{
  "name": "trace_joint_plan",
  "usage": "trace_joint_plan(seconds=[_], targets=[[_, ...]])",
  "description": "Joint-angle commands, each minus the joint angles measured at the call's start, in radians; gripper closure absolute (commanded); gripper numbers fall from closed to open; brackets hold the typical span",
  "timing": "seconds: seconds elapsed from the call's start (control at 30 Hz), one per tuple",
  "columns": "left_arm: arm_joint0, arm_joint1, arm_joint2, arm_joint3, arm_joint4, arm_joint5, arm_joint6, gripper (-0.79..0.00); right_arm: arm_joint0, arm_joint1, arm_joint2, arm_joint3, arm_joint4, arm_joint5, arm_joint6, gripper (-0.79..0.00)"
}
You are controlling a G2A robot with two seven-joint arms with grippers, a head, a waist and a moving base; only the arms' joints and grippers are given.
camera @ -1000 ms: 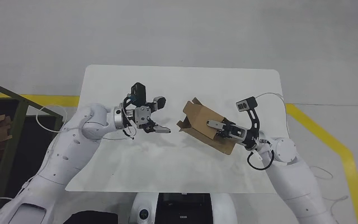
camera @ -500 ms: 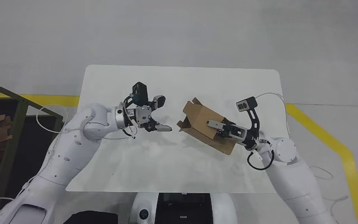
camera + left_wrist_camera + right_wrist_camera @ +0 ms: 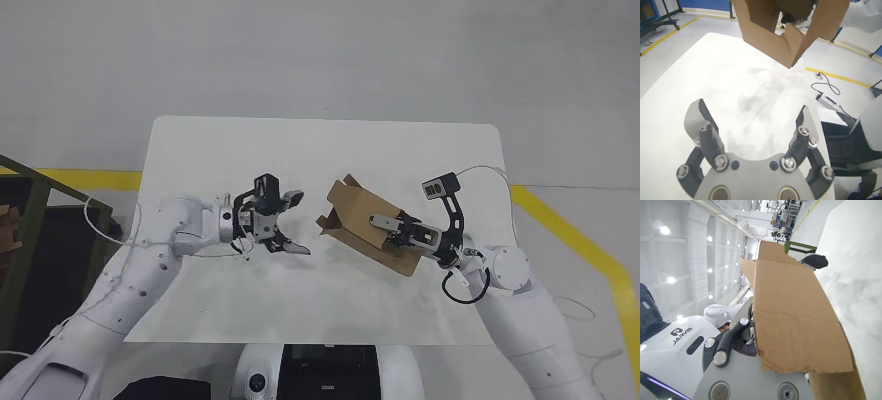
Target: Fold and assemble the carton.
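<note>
Right gripper (image 3: 386,222): pinched on a side panel of the carton (image 3: 352,212), holding it tilted and seemingly clear of the table (image 3: 200,140), right of centre. Left gripper (image 3: 296,223): spread wide, empty, facing the open flaps, near but apart. Probably light, thin cardboard: stiff across panels, hinging at creases, easily crushed. Best taken by a flap edge and pushed near its fold.

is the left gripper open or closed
Open: the left gripper has its black-padded metal fingers spread wide apart above the white table, gripping nothing.
</note>
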Motion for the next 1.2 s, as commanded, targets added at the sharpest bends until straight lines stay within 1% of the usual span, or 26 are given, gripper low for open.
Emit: trace_joint_plan(seconds=[0.0,0.13,0.2,0.33,0.5,0.7,1.0,1.17], targets=[[0.003,0.008,0.013,-0.006,0.116,0.0,0.12,-0.785,0.0,0.0,0.0,0.0,0.0,0.0,0.0,0.0],[0.01,0.022,0.021,-0.012,0.272,0.0,0.344,-0.785,0.0,0.0,0.0,0.0,0.0,0.0,0.0,0.0],[0.014,0.026,0.025,-0.001,0.319,0.0,0.434,-0.785,0.0,0.0,0.0,0.0,0.0,0.0,0.0,0.0],[-0.001,0.029,0.054,0.008,0.37,0.0,0.514,-0.785,0.0,0.0,0.0,0.0,0.0,0.0,0.0,0.0],[-0.027,0.03,0.113,-0.004,0.385,0.0,0.561,-0.785,0.0,0.0,0.0,0.0,0.0,0.0,0.0,0.0],[-0.064,0.031,0.163,-0.009,0.372,0.0,0.594,-0.785,0.0,0.0,0.0,0.0,0.0,0.0,0.0,0.0],[-0.115,0.029,0.221,0.012,0.326,0.0,0.588,-0.785,0.0,0.0,0.0,0.0,0.0,0.0,0.0,0.0],[-0.137,0.029,0.241,0.009,0.307,0.0,0.588,-0.785,0.0,0.0,0.0,0.0,0.0,0.0,0.0,0.0]])
